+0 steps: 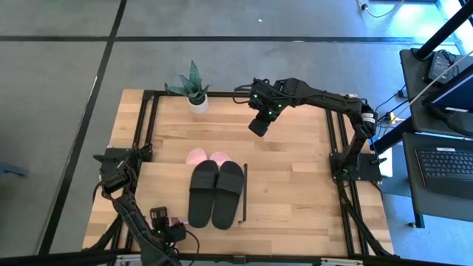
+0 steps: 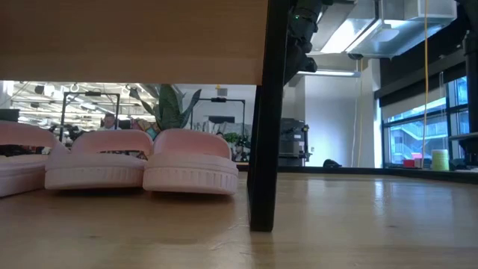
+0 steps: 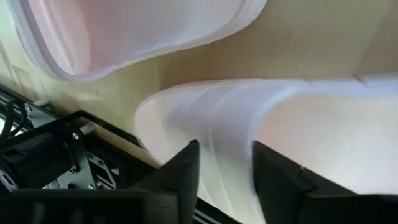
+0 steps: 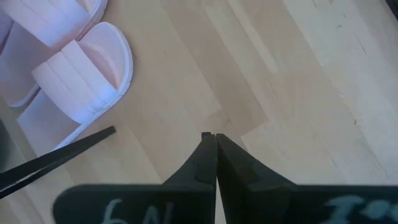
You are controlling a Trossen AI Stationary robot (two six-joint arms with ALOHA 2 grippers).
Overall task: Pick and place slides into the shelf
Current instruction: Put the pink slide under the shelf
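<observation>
High view: the black pair of slides (image 1: 216, 193) lies side by side on the light-wood top board of the shelf (image 1: 166, 192), which stands on the front half of the bench (image 1: 295, 140); the toes of a pale pink pair (image 1: 208, 157) project from under the board's rear edge. In the low view, pink slides (image 2: 142, 161) rest on the bench beneath the shelf board (image 2: 127, 37), just beside the black shelf leg (image 2: 265, 119), soles flat and straps upright. The left gripper (image 1: 168, 227) sits low at the bench's front left corner, by the shelf's front edge; in the left wrist view its fingers (image 3: 180, 180) are spread apart with a gap between them, positioned directly over a pale pink slide (image 3: 292, 130), with a second pink slide (image 3: 137, 28) just beyond; whether the fingers touch the slide cannot be determined. The right gripper (image 1: 259, 125) is raised above the bare rear-centre area of the bench, well apart from the shelf; in the right wrist view its fingers (image 4: 208, 158) are pressed together and hold nothing, with a pink slide (image 4: 84, 74) visible on the bench farther off. A potted plant (image 1: 194, 90) stands at the rear edge of the bench
</observation>
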